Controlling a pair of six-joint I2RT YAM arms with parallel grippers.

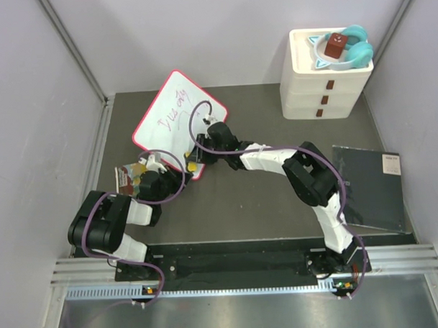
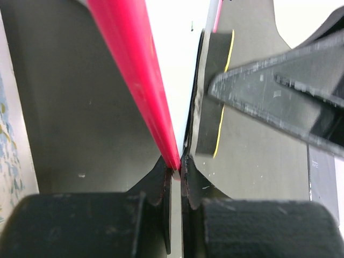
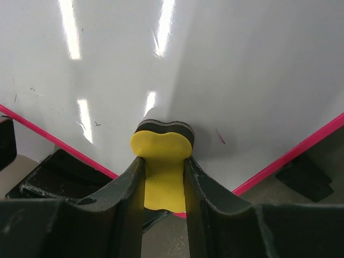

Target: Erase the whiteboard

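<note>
L arm (image 1: 109, 225) sits folded low at approx 7 o'clock, forearm pointing to 1 o'clock. L gripper (image 2: 176, 166) is nipped tight on the whiteboard (image 2: 134, 80) frame. My R arm (image 1: 321, 196) rises from 5 o'clock, elbow bent, forearm stretched twd 10 o'clock. R gripper (image 3: 164, 161) clamps a yellow eraser (image 3: 161, 141).

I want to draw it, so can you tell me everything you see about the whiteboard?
The whiteboard is a shiny white rectangle with a thin red-pink frame and rounded corners. Red handwriting crosses its middle. It lies cornerwise on the dark table. The left end effector pinches its frame, and the right end effector holds a yellow eraser against its near corner.
</note>
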